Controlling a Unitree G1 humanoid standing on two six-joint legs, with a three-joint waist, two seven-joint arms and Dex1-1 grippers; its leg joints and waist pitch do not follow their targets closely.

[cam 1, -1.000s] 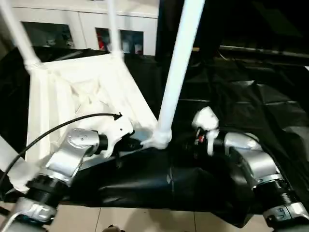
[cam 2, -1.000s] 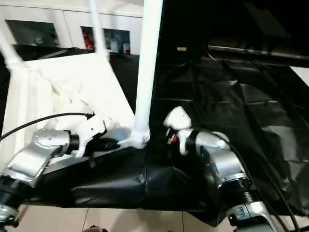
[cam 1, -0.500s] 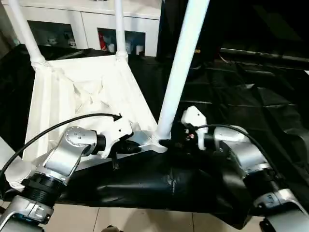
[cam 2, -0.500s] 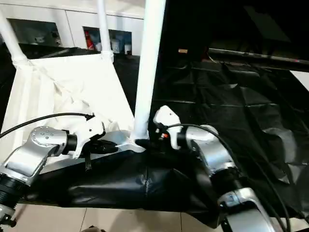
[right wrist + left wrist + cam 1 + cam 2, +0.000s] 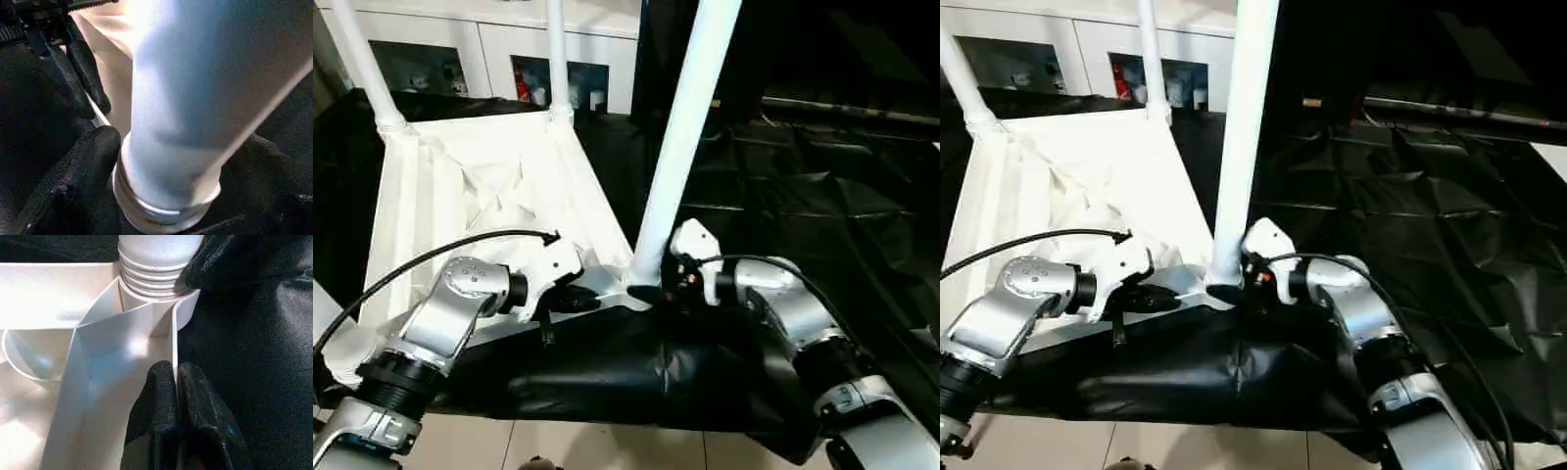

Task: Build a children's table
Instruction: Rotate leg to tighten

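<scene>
White plastic rectangular tabletop (image 5: 480, 196) lies upside down at left-centre on black sheeting (image 5: 822, 206), four tapered legs standing. The left hand (image 5: 175, 396) pinches its rim wall; the right hand (image 5: 161, 196) straddles the near leg's (image 5: 680, 147) base, probably still seating it.

Upturned table top (image 5: 480, 196) left of near leg (image 5: 680, 137) (corner socket), cabinet (image 5: 489, 49) behind.
</scene>
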